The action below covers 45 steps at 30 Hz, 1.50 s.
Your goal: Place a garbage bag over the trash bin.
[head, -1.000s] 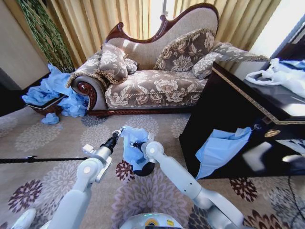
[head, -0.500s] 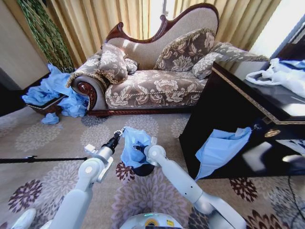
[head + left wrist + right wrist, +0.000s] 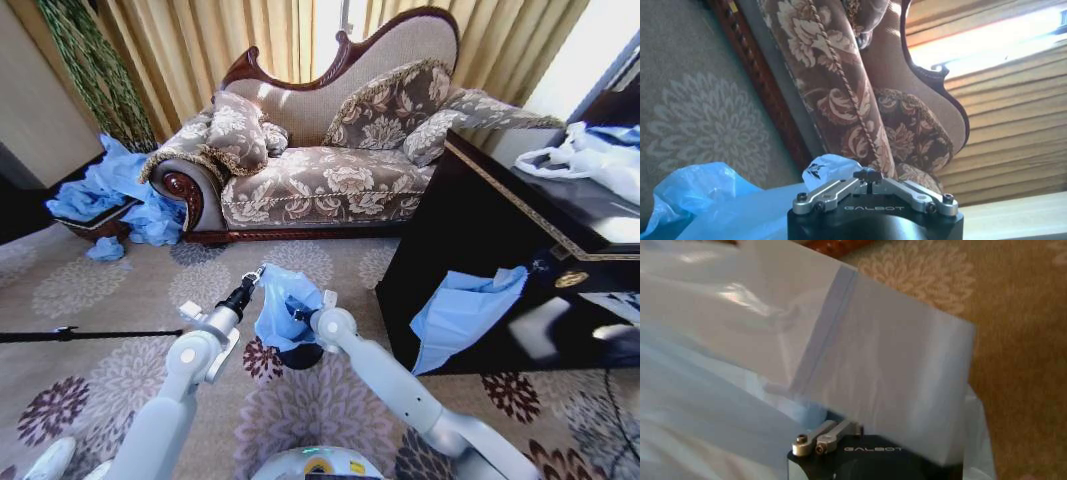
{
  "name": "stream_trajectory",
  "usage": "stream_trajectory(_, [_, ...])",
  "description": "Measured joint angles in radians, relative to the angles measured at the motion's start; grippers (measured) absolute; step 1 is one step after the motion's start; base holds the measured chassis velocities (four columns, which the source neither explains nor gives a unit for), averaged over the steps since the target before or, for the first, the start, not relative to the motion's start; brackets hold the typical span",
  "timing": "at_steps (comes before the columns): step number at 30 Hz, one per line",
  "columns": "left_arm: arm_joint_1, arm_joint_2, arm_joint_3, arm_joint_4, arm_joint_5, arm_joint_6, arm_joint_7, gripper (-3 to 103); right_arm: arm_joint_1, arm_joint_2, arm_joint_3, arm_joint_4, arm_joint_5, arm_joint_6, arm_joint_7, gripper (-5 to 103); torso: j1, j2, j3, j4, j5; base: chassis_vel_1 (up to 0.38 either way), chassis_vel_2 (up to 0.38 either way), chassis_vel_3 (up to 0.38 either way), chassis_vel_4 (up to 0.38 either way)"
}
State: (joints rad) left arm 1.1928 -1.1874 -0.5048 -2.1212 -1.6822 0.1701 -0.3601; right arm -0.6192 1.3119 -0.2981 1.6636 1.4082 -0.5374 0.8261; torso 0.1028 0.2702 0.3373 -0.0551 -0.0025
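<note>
Left wrist view shows my left fingers [image 3: 870, 184] clenched on a pinch of the bag's [image 3: 700, 190] rim. My right fingers [image 3: 840, 432] sit under draped film; whether they grip it I cannot tell. From the head view, my left hand holds the bag [image 3: 282, 305] hanging loose over the bin [image 3: 300, 355], which stands on the carpet [image 3: 120, 290] between my arms. I judge the film light, limp and slippery, easily torn; the rim edge is the place to hold. Behind stands a sofa [image 3: 330, 170], with a dark cabinet [image 3: 480, 230] on my right.
</note>
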Motion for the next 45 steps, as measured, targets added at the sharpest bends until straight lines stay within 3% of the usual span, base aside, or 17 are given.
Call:
stream_trajectory(2, [-0.003,0.001,0.003,0.002,-0.001,0.001,0.001,0,0.002,-0.018,-0.006,0.057,0.014,-0.004,0.026,3,0.000,0.000,0.000,0.0003,0.0000,0.000,0.000,0.000,0.000])
stream_trajectory(5, [-0.007,0.002,0.005,0.003,-0.002,0.001,0.002,0,0.003,-0.036,-0.010,0.090,0.006,-0.016,0.032,1,0.000,0.000,0.000,0.0003,0.0000,0.000,0.000,0.000,0.000])
stream_trajectory(7, [-0.012,0.006,0.005,0.002,-0.004,0.001,0.002,0,0.003,-0.056,-0.013,0.129,0.001,-0.024,0.040,12,0.000,0.000,0.000,0.0001,0.0000,0.000,0.000,0.000,0.000])
stream_trajectory(9, [-0.014,0.010,0.005,-0.001,-0.005,0.001,0.002,0,0.003,-0.067,-0.013,0.152,0.003,-0.029,0.048,12,0.000,0.000,0.000,0.0002,0.0000,0.000,0.000,0.000,0.000])
stream_trajectory(15, [-0.031,0.024,0.013,-0.011,-0.005,0.000,-0.004,0,-0.047,-0.160,0.009,0.287,-0.007,-0.034,0.046,38,0.000,0.000,0.000,0.0001,0.0001,0.000,0.000,0.000,0.000])
stream_trajectory(19, [-0.042,0.022,0.022,0.001,-0.001,-0.001,-0.005,0,-0.090,-0.193,0.042,0.337,-0.005,-0.035,0.039,49,0.000,0.000,0.000,0.0002,0.0001,0.000,0.000,0.000,0.000])
stream_trajectory(26, [-0.064,0.021,0.042,0.020,0.006,-0.003,-0.007,0,-0.249,-0.256,0.142,0.413,-0.031,-0.047,-0.027,77,0.000,0.000,0.000,-0.0002,0.0000,0.000,0.000,0.000,0.000])
stream_trajectory(31, [-0.055,0.023,0.042,0.018,0.006,-0.003,-0.007,0,-0.292,-0.225,0.177,0.344,-0.098,-0.029,-0.085,96,0.000,0.000,0.000,0.0003,0.0000,0.000,0.000,0.000,0.000])
stream_trajectory(39, [-0.042,0.026,0.038,0.008,0.007,-0.004,-0.006,0,-0.279,-0.152,0.174,0.271,-0.133,0.004,-0.086,100,0.000,0.000,0.000,0.0003,0.0000,0.000,0.000,0.000,0.000])
stream_trajectory(45, [-0.030,0.025,0.032,0.002,0.005,-0.004,-0.005,0,-0.242,-0.141,0.152,0.236,-0.214,0.031,-0.125,100,0.000,0.000,0.000,0.0002,-0.0001,0.000,0.000,0.000,0.000])
